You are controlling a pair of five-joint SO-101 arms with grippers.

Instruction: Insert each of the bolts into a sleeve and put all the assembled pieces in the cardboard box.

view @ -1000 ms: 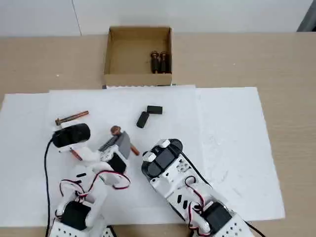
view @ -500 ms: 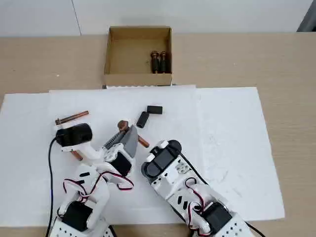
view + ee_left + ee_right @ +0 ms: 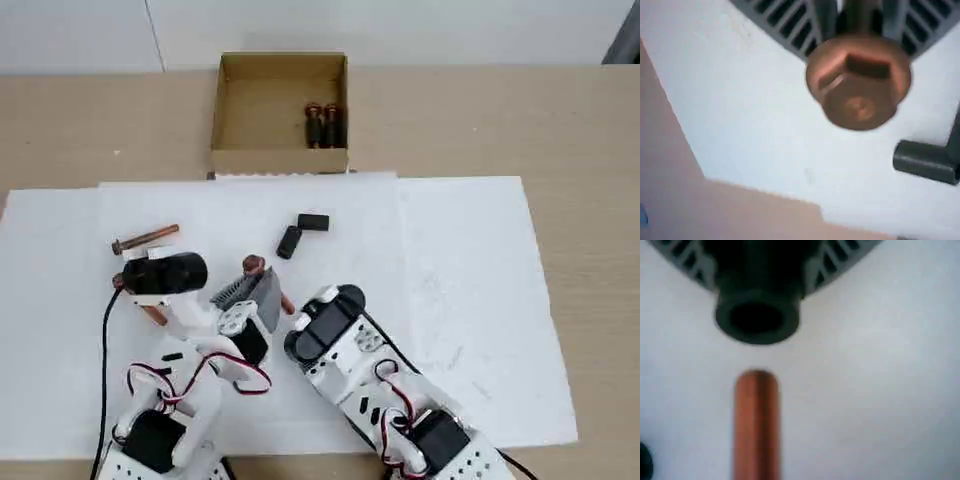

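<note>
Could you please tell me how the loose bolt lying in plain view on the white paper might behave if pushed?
The bolt looks like rigid metal, so it probably won't bend. Its round shank lies flat on the paper, so a sideways push would likely roll it in an arc around the wider head.

Glossy coppery metal bolt [image 3: 858, 82], matt plastic sleeve [image 3: 757, 337] — smooth paper sheet [image 3: 470, 300], cardboard box [image 3: 280, 160]

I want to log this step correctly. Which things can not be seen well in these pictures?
- High view: a second bolt, mostly hidden under the left arm.
- Right wrist view: held bolt, head cut by the edge.
- High view: held sleeve, hidden under the right arm.
</note>
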